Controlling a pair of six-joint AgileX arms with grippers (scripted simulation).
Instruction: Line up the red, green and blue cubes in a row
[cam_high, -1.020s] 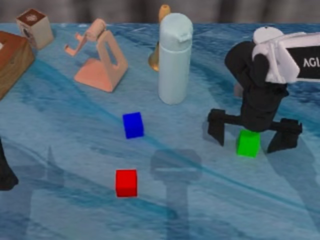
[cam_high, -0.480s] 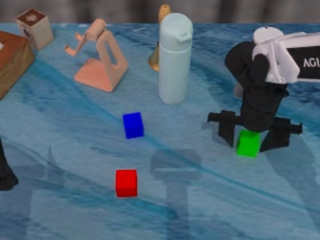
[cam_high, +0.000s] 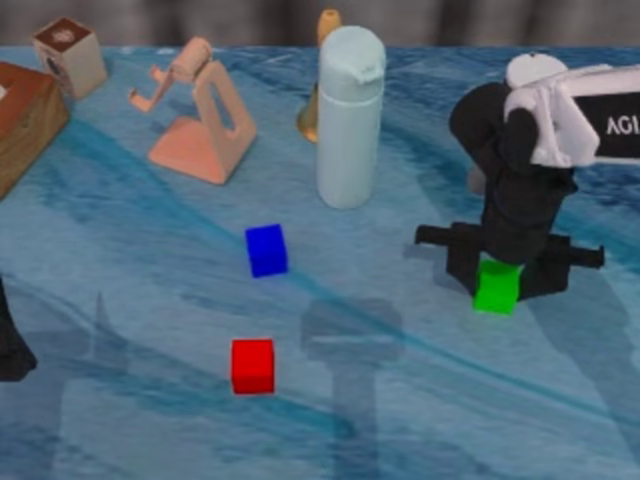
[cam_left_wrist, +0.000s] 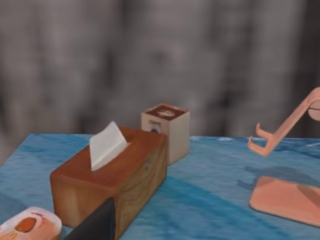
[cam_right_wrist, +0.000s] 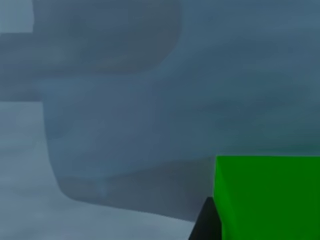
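So the right gripper (cam_high: 497, 272) is down at the desk (cam_high: 420, 400) on the right side of the top view, and its jaws are pressed in on both sides of the green cube (cam_high: 497, 286), clamped on it. From above, the black fingers sit tight against the cube's left and right faces, with the cube poking out just below the wrist. In the right wrist view the green cube (cam_right_wrist: 267, 197) fills one corner, with a dark finger edge right up against its side and blue desk surface behind it.

The other two cubes are over toward the middle-left, well apart from the green one. The blue cube (cam_high: 266, 250) sits near the centre of the desk, and the red cube (cam_high: 252, 366) is nearer the front edge, just a touch left of it. Both are loose on the desk with nothing touching them.

Behind the blue cube stands a tall white bottle (cam_high: 349, 117), upright, with a small brass-coloured thing (cam_high: 322, 70) peeking out from behind it. Left of that is a salmon-pink phone stand (cam_high: 200, 115). Far back-left there's a small beige box (cam_high: 69, 55) with a brown patterned top, and a wooden tissue box (cam_high: 25, 120) at the left edge.

The left gripper (cam_high: 12, 350) is parked at the left edge, barely in view, and I can't tell how its jaws stand. Its wrist view just looks across the tissue box (cam_left_wrist: 112, 175), the beige box (cam_left_wrist: 166, 131) and the phone stand (cam_left_wrist: 287, 165).
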